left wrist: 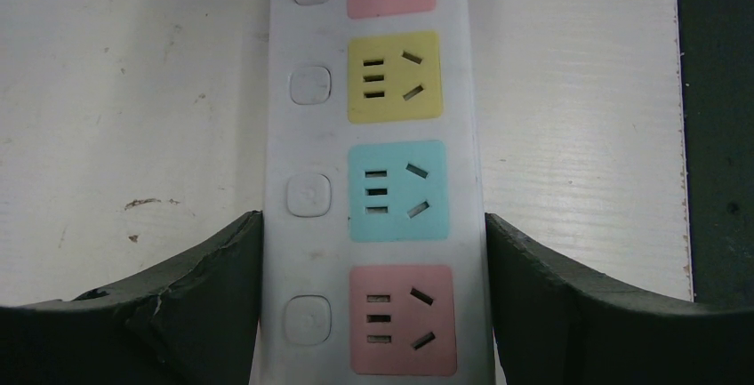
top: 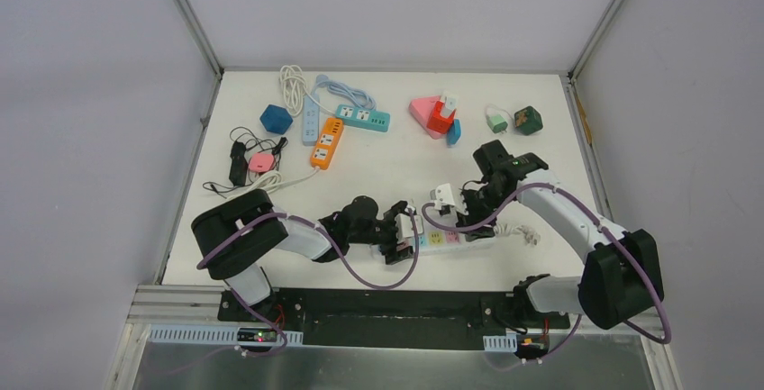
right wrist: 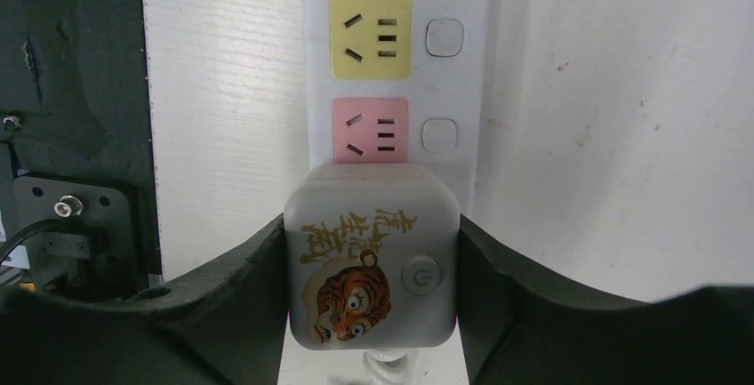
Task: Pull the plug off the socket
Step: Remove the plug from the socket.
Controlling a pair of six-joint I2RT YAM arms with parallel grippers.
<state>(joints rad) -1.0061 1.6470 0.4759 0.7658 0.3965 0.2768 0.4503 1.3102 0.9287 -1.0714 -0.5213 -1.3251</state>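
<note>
Plug [right wrist: 372,260] and white power strip [top: 439,239] both sat at the 6 o'clock side of the desk [top: 396,169], close to the arms' bases. The white power strip lay flat, running from 9 o'clock to 3 o'clock. It had pink, yellow and blue sockets in a row, each with a small white button beside it.

The left pincer [top: 396,228] was closed on the 9 o'clock end of the white power strip. In the left wrist view its two dark fingers [left wrist: 204,296] pressed on both long sides of the strip.

The right pincer [top: 470,214] was at the 3 o'clock end. In the right wrist view it was closed on the plug, a grey cube with a tiger picture and a round power button. Its fingers [right wrist: 231,305] touched both sides of the cube. The cube sat over the strip, just beside a pink socket. I could not tell if its pins were in a socket.

Far back, at 11 o'clock, lay an orange power strip [top: 326,142] and a teal power strip [top: 364,119]. A dark green cube [top: 528,120] sat at 1 o'clock.
</note>
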